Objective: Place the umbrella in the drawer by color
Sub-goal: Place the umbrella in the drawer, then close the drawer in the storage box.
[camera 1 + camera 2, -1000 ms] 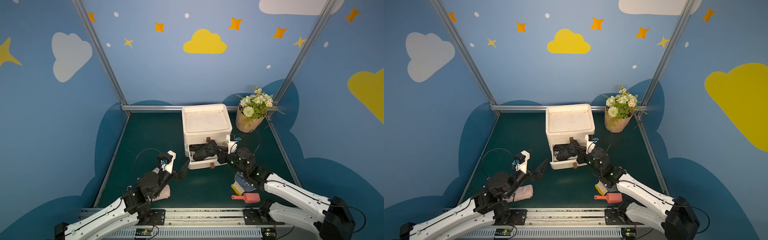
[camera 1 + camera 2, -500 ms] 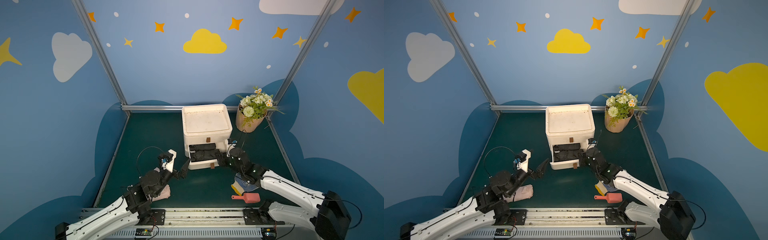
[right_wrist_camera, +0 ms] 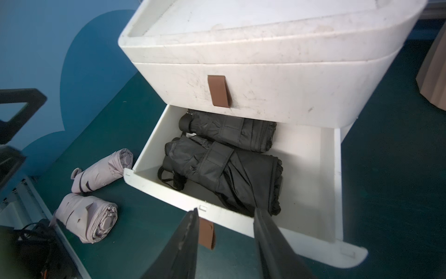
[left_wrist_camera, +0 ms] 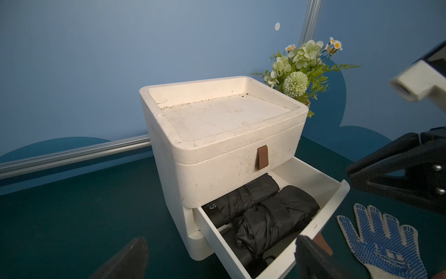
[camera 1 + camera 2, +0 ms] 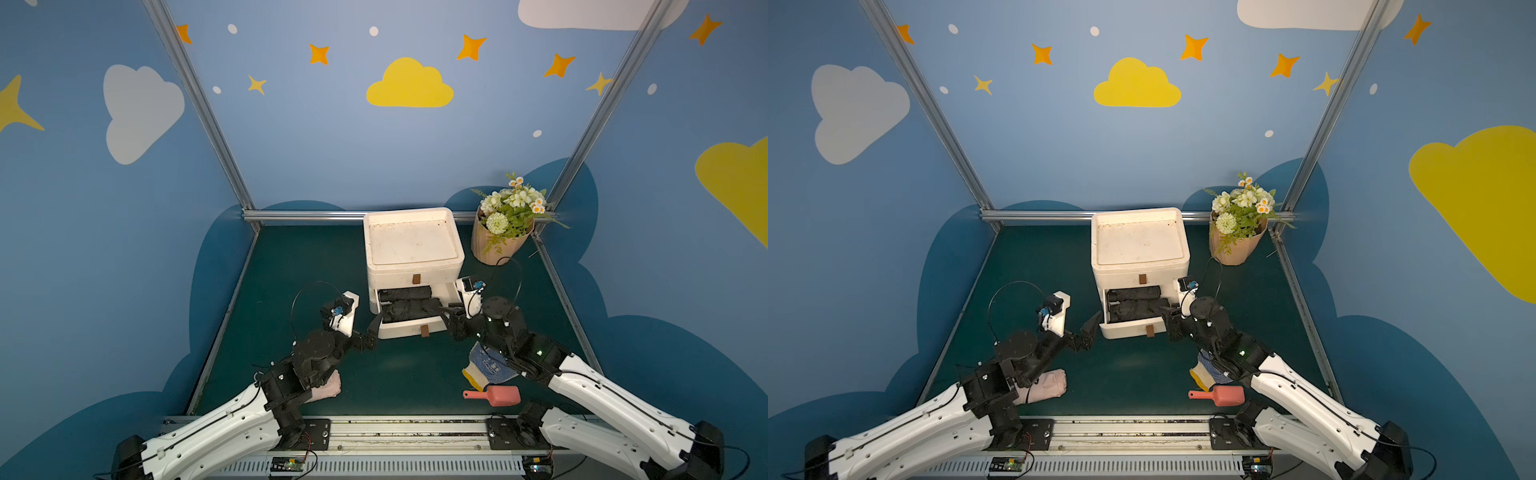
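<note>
Top views, both: my left gripper (image 5: 371, 332), black jaws spread wide and empty, sits at the left front corner of the pulled-out lower drawer (image 5: 405, 329) of the scuffed white plastic cabinet (image 5: 413, 249).

Left wrist: two black folded fabric umbrellas (image 4: 277, 212), creased and strapped, lie side by side in that drawer.

Right wrist: my right gripper (image 3: 226, 215), jaws parted and pinching nothing, is above the drawer's front wall. Two pale pink rolled umbrellas (image 3: 89, 217) lie on the green mat.

Two umbrellas (image 3: 224, 169) lie side by side in the open drawer (image 3: 169, 194).
</note>
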You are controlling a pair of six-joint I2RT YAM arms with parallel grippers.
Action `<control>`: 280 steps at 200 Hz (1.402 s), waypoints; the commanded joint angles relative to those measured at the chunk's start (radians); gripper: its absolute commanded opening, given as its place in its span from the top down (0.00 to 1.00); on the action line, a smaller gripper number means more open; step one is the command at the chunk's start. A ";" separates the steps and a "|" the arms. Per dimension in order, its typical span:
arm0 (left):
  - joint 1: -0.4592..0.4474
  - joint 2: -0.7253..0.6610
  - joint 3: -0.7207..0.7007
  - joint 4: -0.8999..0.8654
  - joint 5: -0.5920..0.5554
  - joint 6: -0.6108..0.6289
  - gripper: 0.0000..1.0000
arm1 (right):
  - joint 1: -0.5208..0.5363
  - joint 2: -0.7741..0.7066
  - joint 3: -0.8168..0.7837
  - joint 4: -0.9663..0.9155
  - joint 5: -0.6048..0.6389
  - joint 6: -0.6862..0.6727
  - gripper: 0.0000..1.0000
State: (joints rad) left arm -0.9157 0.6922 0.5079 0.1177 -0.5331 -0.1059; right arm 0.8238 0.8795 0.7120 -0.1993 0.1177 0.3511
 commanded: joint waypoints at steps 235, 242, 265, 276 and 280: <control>0.506 0.843 0.786 -0.295 0.365 -0.375 0.26 | 0.087 0.010 -0.305 0.217 -0.012 0.114 0.60; 0.506 0.854 0.795 -0.304 0.360 -0.372 0.31 | 0.088 0.018 -0.303 0.236 -0.002 0.120 0.60; 0.503 0.877 0.802 -0.311 0.361 -0.376 0.53 | 0.089 0.053 -0.297 0.312 0.019 0.144 0.60; 0.496 0.882 0.797 -0.311 0.366 -0.385 0.61 | 0.090 0.078 -0.287 0.344 0.031 0.154 0.60; 0.494 0.882 0.795 -0.310 0.364 -0.386 0.63 | 0.089 0.089 -0.283 0.354 0.034 0.157 0.60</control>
State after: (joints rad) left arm -0.4244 1.5574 1.2999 -0.1646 -0.1562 -0.4873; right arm 0.9073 0.9295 0.4141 0.0418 0.1032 0.4759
